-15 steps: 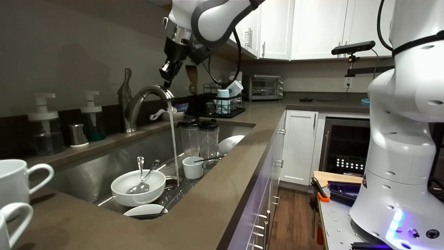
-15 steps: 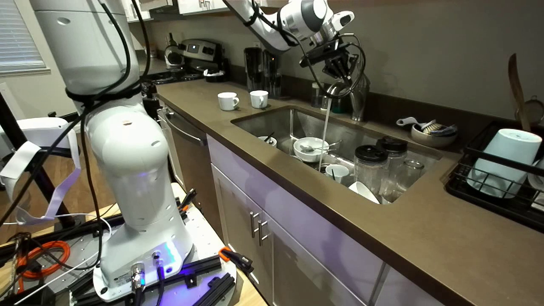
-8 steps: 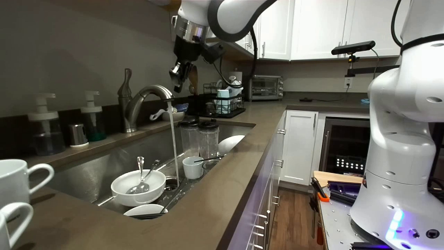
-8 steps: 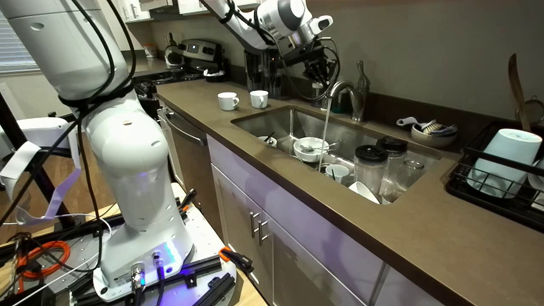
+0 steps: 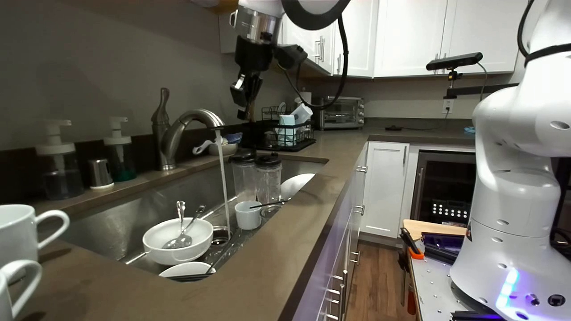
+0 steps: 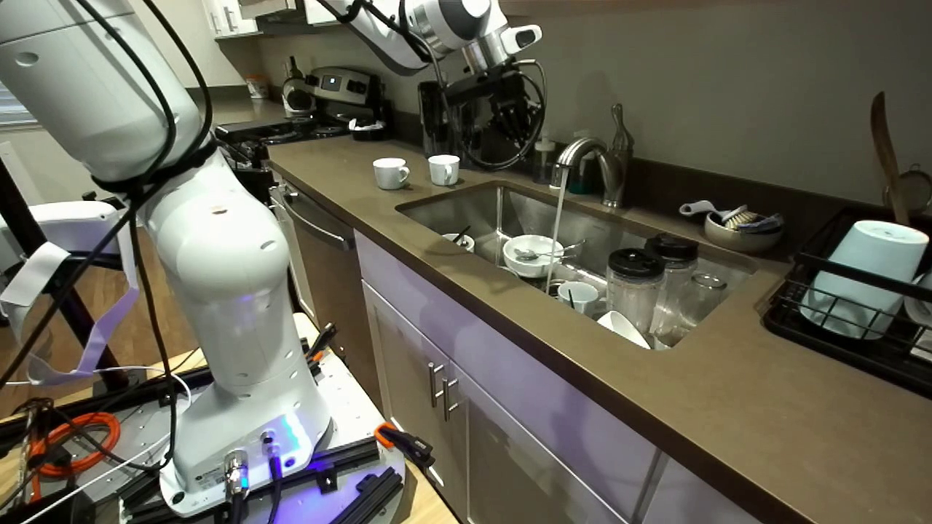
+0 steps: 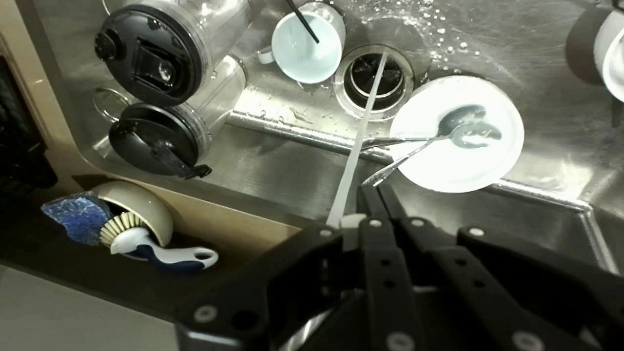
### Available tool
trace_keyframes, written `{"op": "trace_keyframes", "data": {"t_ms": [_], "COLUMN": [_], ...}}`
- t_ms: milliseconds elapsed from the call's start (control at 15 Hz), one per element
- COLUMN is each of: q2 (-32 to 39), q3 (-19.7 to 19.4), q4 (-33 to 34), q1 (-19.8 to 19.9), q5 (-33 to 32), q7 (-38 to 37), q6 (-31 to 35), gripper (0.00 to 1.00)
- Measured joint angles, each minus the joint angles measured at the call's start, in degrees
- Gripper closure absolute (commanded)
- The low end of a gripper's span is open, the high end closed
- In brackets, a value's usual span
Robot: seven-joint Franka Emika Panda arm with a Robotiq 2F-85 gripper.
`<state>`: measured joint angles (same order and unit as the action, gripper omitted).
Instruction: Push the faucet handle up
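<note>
Along the wall-side edge of the worktop (image 5: 281, 245), the faucet handle (image 5: 163, 102) stands nearly upright, so to raise it we should bring our fingers (image 7: 373, 205), closed and empty, around the spout (image 5: 196, 116) and press gently upward.

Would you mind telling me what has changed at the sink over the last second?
In both exterior views, the tool has drawn back from the spout, toward the robot's base; nothing was visibly taken hold of or let go. The faucet handle stands upright as before, the water still runs, and the bowl holding spoons has not moved.
</note>
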<state>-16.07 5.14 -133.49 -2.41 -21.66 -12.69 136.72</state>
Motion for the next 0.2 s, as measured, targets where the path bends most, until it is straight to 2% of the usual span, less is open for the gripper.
{"op": "trace_keyframes", "data": {"t_ms": [200], "q2": [-2.8], "q3": [1.2], "q4": [-1.3], "q1": [-0.8], "q5": [1.3], "q7": [0.0], "q6": [-2.3], "gripper": [0.95]}}
